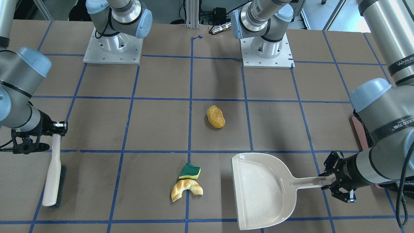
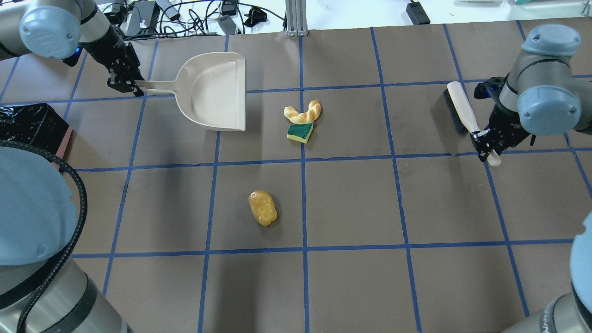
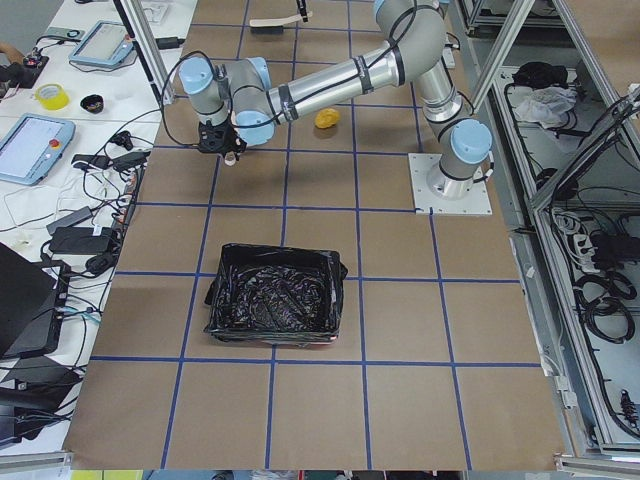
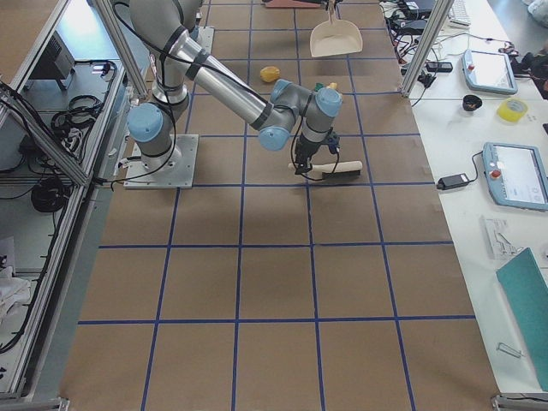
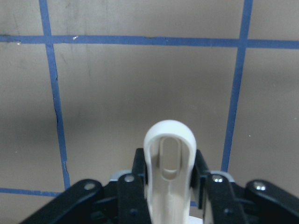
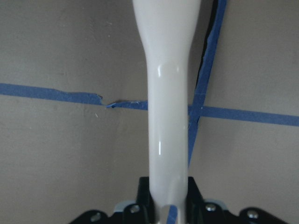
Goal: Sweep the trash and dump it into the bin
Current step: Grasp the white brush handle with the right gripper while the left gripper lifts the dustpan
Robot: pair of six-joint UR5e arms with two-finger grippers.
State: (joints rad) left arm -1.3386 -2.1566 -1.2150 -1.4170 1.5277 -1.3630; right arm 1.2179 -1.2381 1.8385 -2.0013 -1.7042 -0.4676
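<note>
The trash lies on the brown table: a glossy potato-like lump (image 2: 262,208) alone in the middle, and a green-topped sponge piece (image 2: 299,132) touching a curved croissant piece (image 2: 303,112) farther out. My left gripper (image 2: 134,85) is shut on the handle of a beige dustpan (image 2: 215,92), whose mouth faces the sponge and croissant about a hand's width away. My right gripper (image 2: 485,141) is shut on the handle of a white brush (image 2: 460,108), far to the right of the trash. The bin (image 3: 275,295), lined with a black bag, stands at the table's left end.
Blue tape lines (image 2: 303,162) divide the table into squares. Both arm bases (image 1: 113,48) stand on plates at the robot's edge. Cables and devices (image 2: 222,14) lie beyond the far edge. The bin's pink side (image 1: 359,129) shows behind the left arm's elbow.
</note>
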